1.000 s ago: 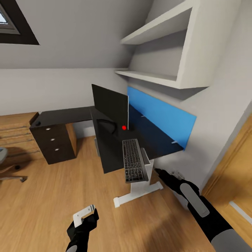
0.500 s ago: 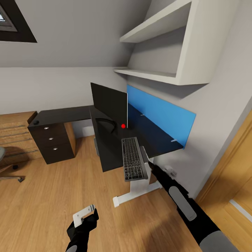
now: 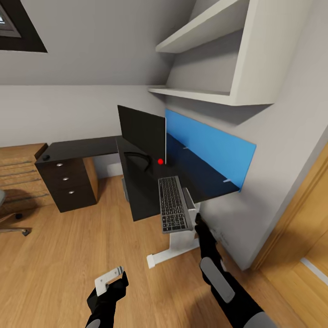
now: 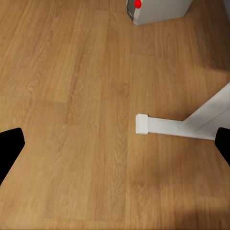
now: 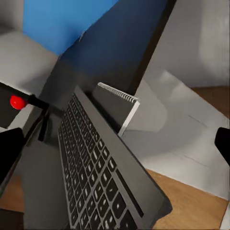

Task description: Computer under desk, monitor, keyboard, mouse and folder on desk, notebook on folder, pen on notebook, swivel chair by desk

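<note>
flat grey keyboard (image 3: 173,205) overhanging glossy black desk (image 3: 141,200); right gripper (image 3: 197,220) near, released, left gripper (image 4: 115,143) released, well away.

The table (image 3: 146,200) is black; the keyboard (image 3: 173,205) dark grey; the monitor (image 3: 141,132) black; the back panel (image 3: 209,150) bright blue; the floor (image 3: 54,255) honey-toned wood.

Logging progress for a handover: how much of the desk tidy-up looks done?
Done: monitor on the desk. In hand: the keyboard overhangs the desk's front edge, with the right gripper beside it. Left: the swivel chair stands well away; the notebook is beside the keyboard; mouse, folder and pen aren't identifiable here.
</note>
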